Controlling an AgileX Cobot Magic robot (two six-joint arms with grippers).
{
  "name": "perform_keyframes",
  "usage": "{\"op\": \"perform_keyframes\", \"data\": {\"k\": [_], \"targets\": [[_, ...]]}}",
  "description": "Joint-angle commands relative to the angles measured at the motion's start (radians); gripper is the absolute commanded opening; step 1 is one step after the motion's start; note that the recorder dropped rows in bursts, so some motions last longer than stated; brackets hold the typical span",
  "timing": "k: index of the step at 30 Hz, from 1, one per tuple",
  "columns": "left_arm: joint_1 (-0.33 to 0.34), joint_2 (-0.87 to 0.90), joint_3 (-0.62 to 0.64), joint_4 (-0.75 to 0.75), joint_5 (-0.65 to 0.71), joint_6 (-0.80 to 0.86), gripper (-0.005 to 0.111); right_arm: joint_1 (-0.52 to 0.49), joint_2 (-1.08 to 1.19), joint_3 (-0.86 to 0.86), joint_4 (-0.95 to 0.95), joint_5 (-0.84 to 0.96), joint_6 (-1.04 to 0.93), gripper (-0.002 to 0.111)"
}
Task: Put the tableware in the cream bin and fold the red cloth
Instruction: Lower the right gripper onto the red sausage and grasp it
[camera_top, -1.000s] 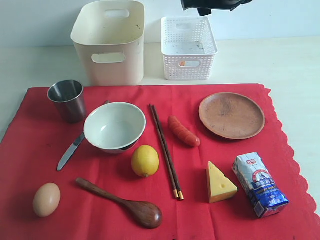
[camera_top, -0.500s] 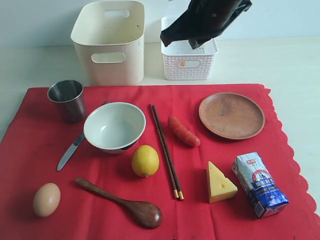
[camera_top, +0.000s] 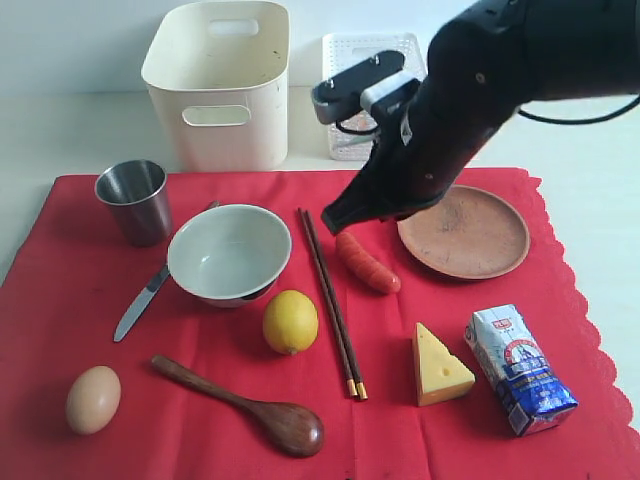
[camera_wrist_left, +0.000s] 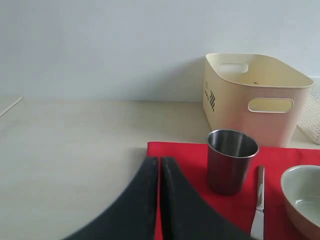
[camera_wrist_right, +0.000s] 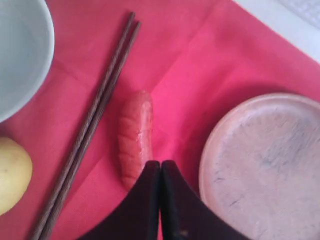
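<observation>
Red cloth (camera_top: 60, 300) spread, nothing binned; right gripper (camera_wrist_right: 160, 166), jaws together and empty, hovers over sausage (camera_wrist_right: 134, 135), plate (camera_wrist_right: 265, 165) just beside, probably its target; must open.

knife (camera_top: 140, 305) beside bowl (camera_top: 229, 252) | sausage (camera_top: 367, 262) between chopsticks (camera_top: 331, 300), plate (camera_top: 463, 231)

sausage (camera_top: 368, 263): red, lying just beside the tip of the right hand (camera_top: 330, 218)
lemon (camera_top: 290, 321): near the hand, to its left and further forward
cheese (camera_top: 440, 365): yellow wedge, well forward of the hand, to its right
milk carton (camera_top: 520, 369): lying flat, just right of the cheese
egg (camera_top: 93, 399): farthest from the hand, far left
basket (camera_top: 345, 50): white lattice, behind the hand, partly hidden
bench (camera_top: 590, 120): pale
</observation>
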Motion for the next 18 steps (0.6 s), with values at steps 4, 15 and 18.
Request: {"op": "perform_keyframes", "data": {"k": [4, 15, 18], "targets": [[0.003, -0.007, -0.001, -0.006, 0.0, 0.0, 0.004, 0.004, -0.01, 0.092, 0.047, -0.096, 0.052, 0.006], [0.003, -0.007, -0.001, -0.006, 0.0, 0.0, 0.004, 0.004, 0.091, 0.105, 0.049, -0.243, 0.063, 0.053], [0.003, -0.007, -0.001, -0.006, 0.0, 0.0, 0.004, 0.004, 0.098, 0.105, 0.049, -0.253, 0.057, 0.056]]}}
